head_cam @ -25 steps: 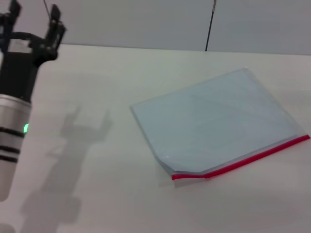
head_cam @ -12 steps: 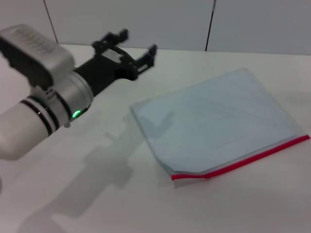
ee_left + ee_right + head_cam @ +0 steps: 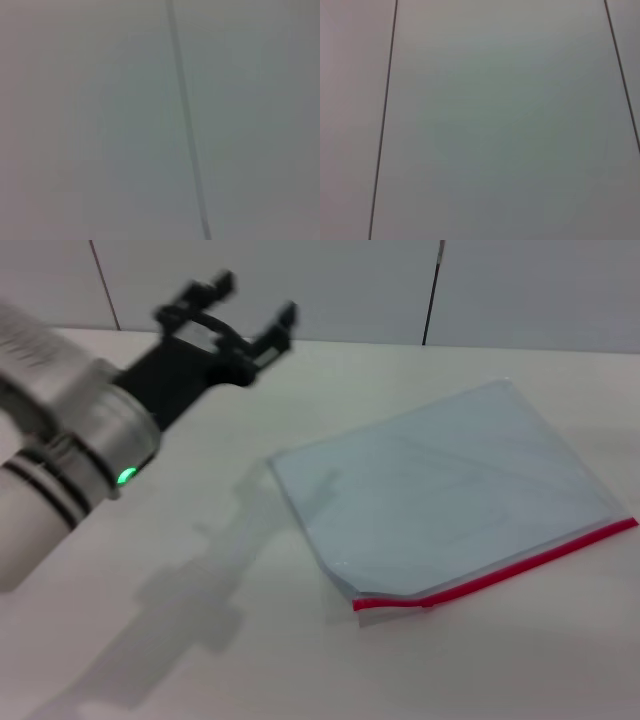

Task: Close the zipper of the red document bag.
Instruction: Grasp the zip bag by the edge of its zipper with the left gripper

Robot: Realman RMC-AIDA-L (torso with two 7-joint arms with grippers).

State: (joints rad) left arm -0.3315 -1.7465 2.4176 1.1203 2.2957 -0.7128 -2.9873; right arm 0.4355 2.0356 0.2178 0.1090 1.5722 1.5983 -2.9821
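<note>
red zipper (image 3: 497, 575) untouched; left gripper (image 3: 252, 308) spread, airborne.

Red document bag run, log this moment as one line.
left gripper: open, raised left of bag | right gripper: out of view | document bag: flat on table, untouched | zipper: near edge

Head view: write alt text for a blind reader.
A pale blue-grey document bag lies flat on a white table, its red zipper along the near edge. The left gripper, fingers open, hangs above the table, clear of the bag.
</note>
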